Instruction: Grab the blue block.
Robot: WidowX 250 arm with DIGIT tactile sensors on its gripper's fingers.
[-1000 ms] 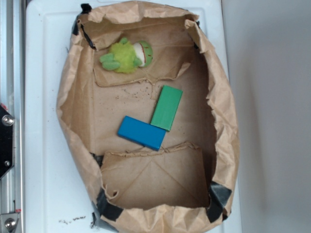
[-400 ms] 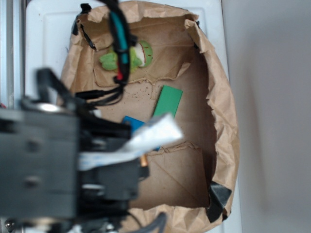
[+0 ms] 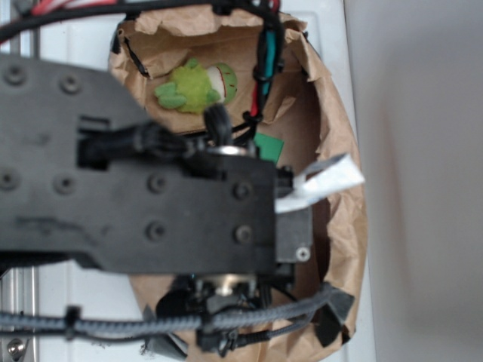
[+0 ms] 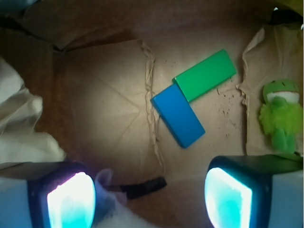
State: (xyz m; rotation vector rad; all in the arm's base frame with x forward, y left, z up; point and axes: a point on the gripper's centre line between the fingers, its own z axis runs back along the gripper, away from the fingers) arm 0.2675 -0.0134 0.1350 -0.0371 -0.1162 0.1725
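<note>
In the wrist view the gripper (image 4: 149, 202) hangs with its jaws spread wide and empty, the two glowing pads (image 4: 70, 202) at seven and five o'clock. The blue block (image 4: 177, 116) lies flat on the brown paper bag (image 4: 104, 109) floor at the centre, one corner touching the green block (image 4: 205, 75) at one o'clock. A green plush toy (image 4: 280, 116) sits at three o'clock. In the exterior view the arm (image 3: 136, 196) hides the blue block.

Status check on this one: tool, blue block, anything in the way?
Tool open, above the bag floor, holding nothing. Blue block lies flat ahead, one end touching the green block. Plush frog off to the side, clear of the path.
</note>
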